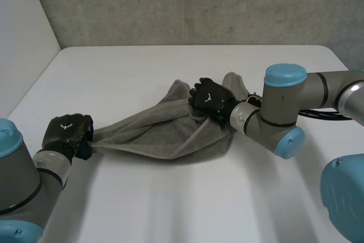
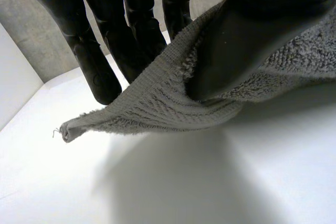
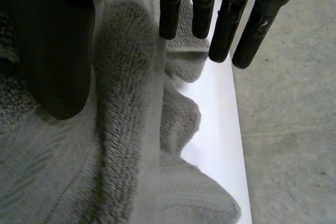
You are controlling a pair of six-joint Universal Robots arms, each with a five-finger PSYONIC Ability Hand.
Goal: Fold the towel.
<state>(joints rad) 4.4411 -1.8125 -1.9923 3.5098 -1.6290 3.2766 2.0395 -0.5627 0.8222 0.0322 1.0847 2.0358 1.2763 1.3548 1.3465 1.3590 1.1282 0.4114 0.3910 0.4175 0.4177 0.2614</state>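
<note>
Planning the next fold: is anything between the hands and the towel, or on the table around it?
Nothing visible. The left hand pinches one end of the towel; the right hand is open over its right part.

The white worktop (image 1: pixel 170 209) is smooth and matt under soft, even light; its far corners are rounded; behind its far edge stands a grey, speckled wall (image 1: pixel 187 4) with a rough, concrete look; at the left a plain white panel (image 1: pixel 23 32) rises beside the worktop, meeting the grey wall in the far left corner.

No text, label or number is readable.
</note>
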